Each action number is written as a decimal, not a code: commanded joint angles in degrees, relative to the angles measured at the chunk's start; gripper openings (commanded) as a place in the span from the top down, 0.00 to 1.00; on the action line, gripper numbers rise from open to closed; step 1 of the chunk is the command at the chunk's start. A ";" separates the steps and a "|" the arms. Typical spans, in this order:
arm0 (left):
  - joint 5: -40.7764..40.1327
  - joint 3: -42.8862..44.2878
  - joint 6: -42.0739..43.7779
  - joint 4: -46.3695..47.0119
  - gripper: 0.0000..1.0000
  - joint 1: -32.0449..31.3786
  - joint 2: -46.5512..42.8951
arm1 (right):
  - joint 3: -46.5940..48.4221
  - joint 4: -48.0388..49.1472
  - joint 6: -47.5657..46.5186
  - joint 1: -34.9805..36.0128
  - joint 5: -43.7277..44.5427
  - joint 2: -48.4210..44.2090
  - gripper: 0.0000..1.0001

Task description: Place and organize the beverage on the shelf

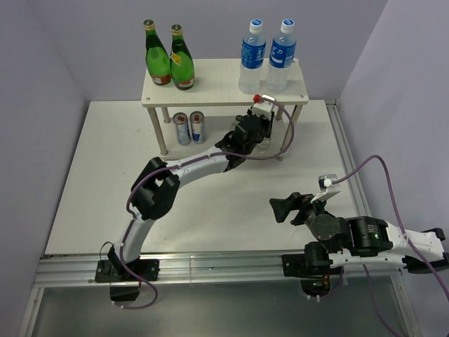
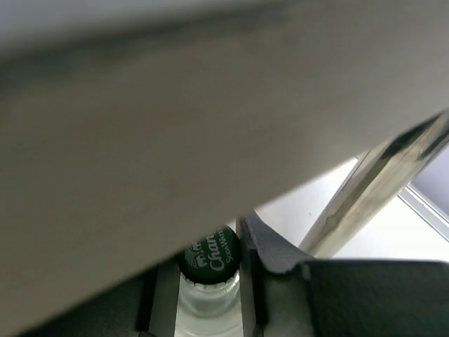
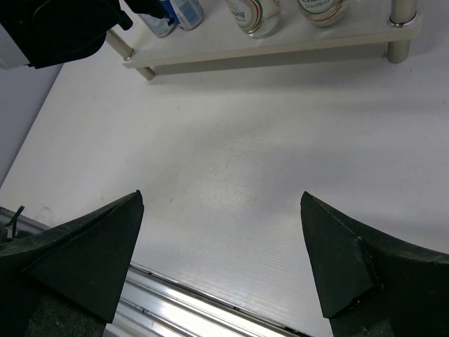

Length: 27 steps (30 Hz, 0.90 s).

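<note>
The shelf [image 1: 224, 81] stands at the table's back. Its top board holds two green glass bottles [image 1: 170, 63] on the left and two blue-labelled water bottles [image 1: 266, 60] on the right. Two cans [image 1: 189, 128] stand on the lower tier [image 3: 280, 53]. My left gripper [image 1: 258, 135] reaches under the top board's right part. It is shut on the neck of a clear glass soda bottle with a green cap [image 2: 209, 256], which the top view mostly hides. My right gripper [image 1: 279, 209] is open and empty, high over the table at the front right [image 3: 221, 203].
In the right wrist view, the bases of two more bottles [image 3: 287, 12] stand on the lower tier right of the cans [image 3: 175, 10]. A shelf leg [image 2: 372, 189] is close to the right of my left gripper. The metal rail [image 1: 210, 267] runs along the table's near edge.
</note>
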 commanded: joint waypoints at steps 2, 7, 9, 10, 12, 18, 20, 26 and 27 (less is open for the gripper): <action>-1.15 2.28 0.04 7.83 0.74 0.92 -1.50 | 1.79 -1.04 1.92 0.83 2.95 -0.28 0.00; -1.94 -1.07 1.36 9.34 0.48 0.92 -2.91 | 1.70 -1.05 2.10 0.83 2.95 -0.46 0.00; -2.12 -1.60 1.62 9.07 0.40 0.92 -2.82 | 1.70 -1.04 2.10 0.92 3.03 -0.37 0.00; -2.21 -1.86 1.80 9.25 0.37 0.92 -3.00 | 1.79 -1.13 2.19 0.92 3.04 -0.20 0.00; -2.39 -2.66 1.71 9.34 0.27 0.92 -3.17 | 1.70 -1.31 2.27 0.83 3.12 -0.11 0.00; -3.70 -7.22 2.06 10.48 0.02 -0.04 -7.56 | 1.87 -1.57 2.54 0.92 3.38 0.33 0.00; -3.62 -9.67 1.89 10.31 0.01 -0.57 -10.54 | 1.87 -1.66 2.71 0.92 3.39 0.77 0.00; -3.18 -16.88 1.80 10.74 0.01 -2.41 -17.66 | 1.87 -2.01 3.33 0.92 3.82 1.56 0.00; -3.00 -17.59 1.71 10.31 0.01 -2.94 -18.63 | 1.87 -2.19 3.59 0.92 3.83 1.74 0.00</action>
